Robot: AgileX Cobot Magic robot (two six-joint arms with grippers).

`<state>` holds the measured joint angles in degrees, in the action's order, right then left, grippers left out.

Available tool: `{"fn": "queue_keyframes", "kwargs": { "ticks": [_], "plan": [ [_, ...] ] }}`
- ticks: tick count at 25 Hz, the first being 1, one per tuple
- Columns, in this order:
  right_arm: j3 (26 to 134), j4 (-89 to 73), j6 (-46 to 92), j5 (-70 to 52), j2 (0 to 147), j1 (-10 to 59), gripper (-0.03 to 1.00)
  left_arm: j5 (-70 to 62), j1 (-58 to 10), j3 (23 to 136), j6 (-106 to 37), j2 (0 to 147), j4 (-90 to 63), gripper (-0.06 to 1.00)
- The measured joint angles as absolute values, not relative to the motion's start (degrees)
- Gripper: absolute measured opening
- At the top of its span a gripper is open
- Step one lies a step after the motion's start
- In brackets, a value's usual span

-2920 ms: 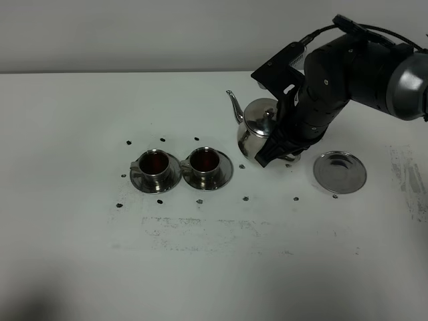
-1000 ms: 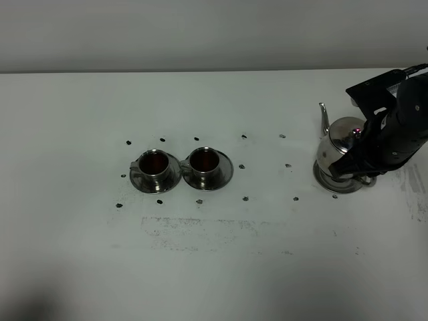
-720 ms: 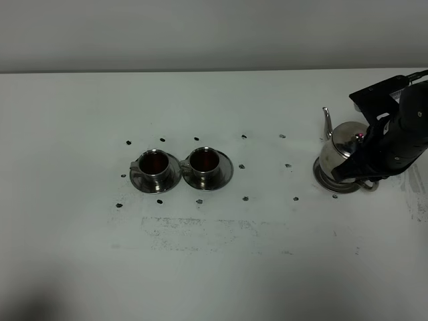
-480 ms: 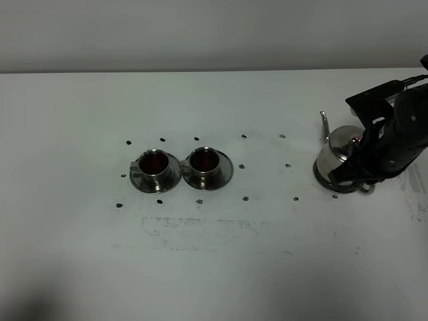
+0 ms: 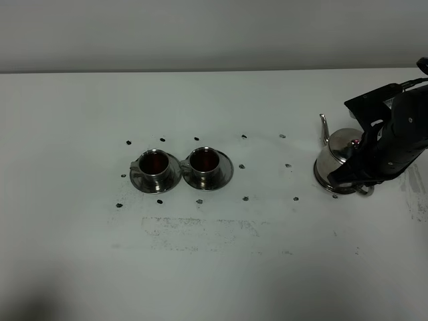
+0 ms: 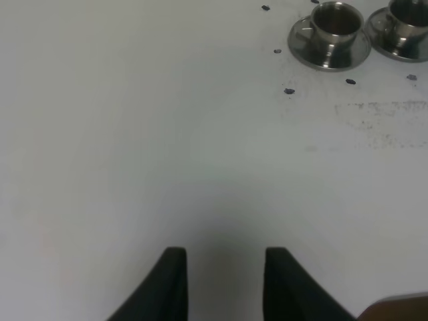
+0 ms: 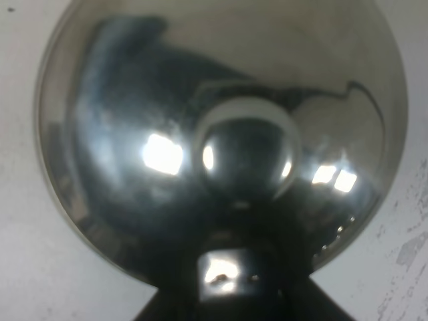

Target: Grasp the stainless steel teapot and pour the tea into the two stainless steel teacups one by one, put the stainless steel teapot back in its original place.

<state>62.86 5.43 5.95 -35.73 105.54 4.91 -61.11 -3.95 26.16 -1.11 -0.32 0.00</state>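
The stainless steel teapot (image 5: 336, 156) stands at the right on the round steel disc, of which only a rim (image 5: 320, 182) shows. Its spout points away and left. My right gripper (image 5: 363, 179) is at its loop handle and looks shut on it. The right wrist view shows the domed lid (image 7: 154, 107) and knob from above, with the gripper (image 7: 231, 289) on the handle. The two steel teacups (image 5: 154, 165) (image 5: 204, 162) sit on saucers left of centre, each holding dark reddish tea. My left gripper (image 6: 224, 271) is open and empty over bare table.
Small dark marks (image 5: 245, 198) dot the white table around the cups and teapot. A scuffed grey patch (image 5: 200, 231) lies in front of the cups. The left wrist view shows both cups (image 6: 333, 23) (image 6: 408, 15) far ahead.
My right gripper carried the teapot from beside the cups to the right and lowered it onto the steel disc. The cups and left gripper have not moved.
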Motion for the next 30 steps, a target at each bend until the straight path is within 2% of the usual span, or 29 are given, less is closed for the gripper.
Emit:
{"fn": "queue_keyframes", "kwargs": {
  "ticks": [2,8,11,18,30],
  "plan": [
    [62.86,5.43,5.96,-35.83,105.54,4.91,0.26,-61.11,-3.95,26.16,-1.11,-0.32,0.0,0.29],
    [62.86,6.4,5.96,-35.8,105.54,4.91,0.64,-61.11,-3.95,26.16,-1.11,-0.32,0.0,0.29],
    [62.86,6.53,5.96,-35.86,104.08,4.91,0.72,-61.11,-3.95,26.16,-1.11,-0.32,0.0,0.29],
    [62.86,6.53,5.96,-36.32,92.14,4.85,0.69,-61.11,-3.95,26.16,-1.11,-0.32,0.0,0.29],
    [62.86,5.39,5.96,-41.7,61.25,4.85,0.41,-61.11,-3.95,26.16,-1.06,-0.32,0.0,0.29]
  ]
}}
